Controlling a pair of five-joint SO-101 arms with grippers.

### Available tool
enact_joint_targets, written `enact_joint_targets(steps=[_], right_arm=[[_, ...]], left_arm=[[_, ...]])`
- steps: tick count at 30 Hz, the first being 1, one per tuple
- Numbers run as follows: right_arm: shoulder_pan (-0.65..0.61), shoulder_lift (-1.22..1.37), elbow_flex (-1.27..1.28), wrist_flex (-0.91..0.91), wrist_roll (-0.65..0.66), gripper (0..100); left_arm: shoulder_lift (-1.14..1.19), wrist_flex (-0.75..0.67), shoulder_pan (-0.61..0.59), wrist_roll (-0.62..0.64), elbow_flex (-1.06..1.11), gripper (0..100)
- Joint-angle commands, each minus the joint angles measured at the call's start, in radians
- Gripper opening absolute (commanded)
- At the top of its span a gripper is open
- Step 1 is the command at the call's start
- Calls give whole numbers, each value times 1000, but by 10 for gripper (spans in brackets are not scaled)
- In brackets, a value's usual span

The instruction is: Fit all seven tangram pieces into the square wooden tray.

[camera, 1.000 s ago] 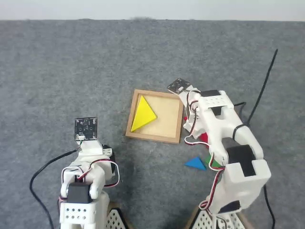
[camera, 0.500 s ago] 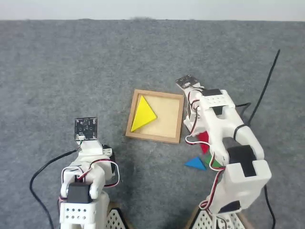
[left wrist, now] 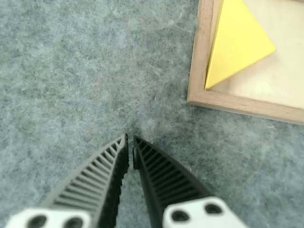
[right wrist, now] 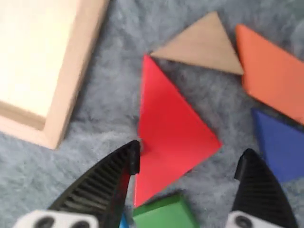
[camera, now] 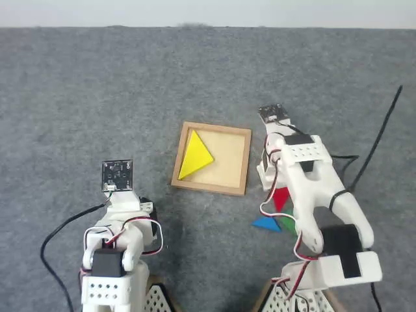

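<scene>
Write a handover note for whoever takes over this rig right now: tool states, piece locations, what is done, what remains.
Left tool: shut, empty, over the grey mat near the tray.
Right tool: open, over the red triangle.
Done: yellow triangle lies in the tray.
Left to do: red triangle, tan triangle, orange piece, dark blue piece, green piece and light blue triangle lie on the mat beside the tray.

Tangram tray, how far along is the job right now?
Done: one piece, the yellow triangle, lies in the wooden tray. In hand: nothing held; the right gripper hangs open over the red triangle, the left gripper is shut near the tray. Left: red triangle, tan triangle, orange piece, blue piece and green piece lie on the mat.
</scene>
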Motion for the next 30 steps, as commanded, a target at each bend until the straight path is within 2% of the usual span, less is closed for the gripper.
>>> enact_joint_targets(steps=[1, 10, 16, 30], right_arm=[[7, 18, -15, -36, 31, 322], [24, 165, -120, 16, 32, 321], [21, 170, -123, 31, 32, 253], [18, 65, -109, 39, 26, 244]], left_arm=[[-20, 5, -6, -15, -13, 14], [-20, 5, -6, -15, -13, 14], [-20, 5, -6, -15, -13, 14], [-20, 5, -6, -15, -13, 14]])
